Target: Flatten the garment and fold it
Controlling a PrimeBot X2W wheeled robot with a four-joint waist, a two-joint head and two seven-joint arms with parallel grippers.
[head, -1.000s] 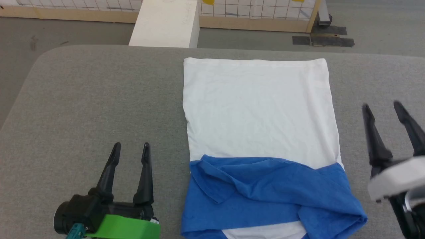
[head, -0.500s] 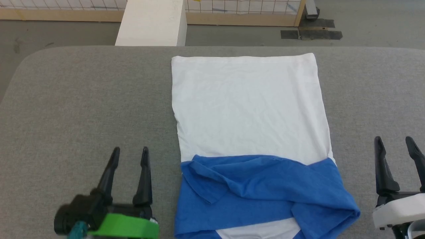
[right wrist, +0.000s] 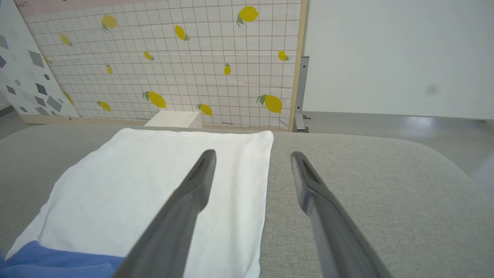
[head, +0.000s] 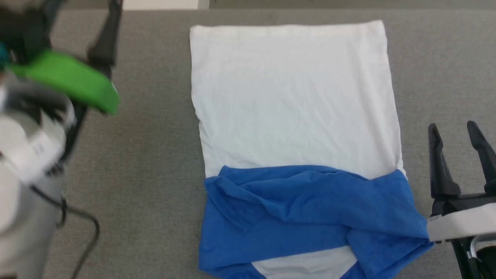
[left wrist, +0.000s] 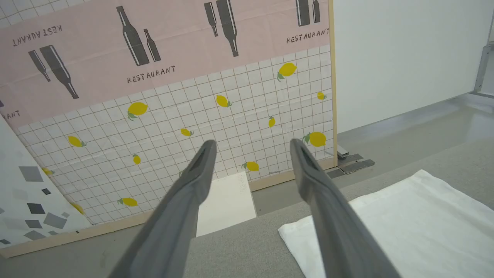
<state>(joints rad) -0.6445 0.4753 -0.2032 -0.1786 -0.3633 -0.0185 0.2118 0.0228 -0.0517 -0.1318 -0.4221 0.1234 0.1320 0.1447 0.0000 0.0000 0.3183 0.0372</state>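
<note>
Right pincer (head: pixel 452 128) stands with jaws apart and empty, just beside the right edge of the garment (head: pixel 294 97). Left pincer (left wrist: pixel 252 142) is likewise apart and empty, held up off the desk (head: pixel 147 155) on the garment's left. The garment lies on the desk, white body flat, blue sleeves (head: pixel 310 209) crossed and rumpled over the near end. Judged light, thin and limp: it will sag and crease. Best hold: pinch both corners of one short edge.
</note>
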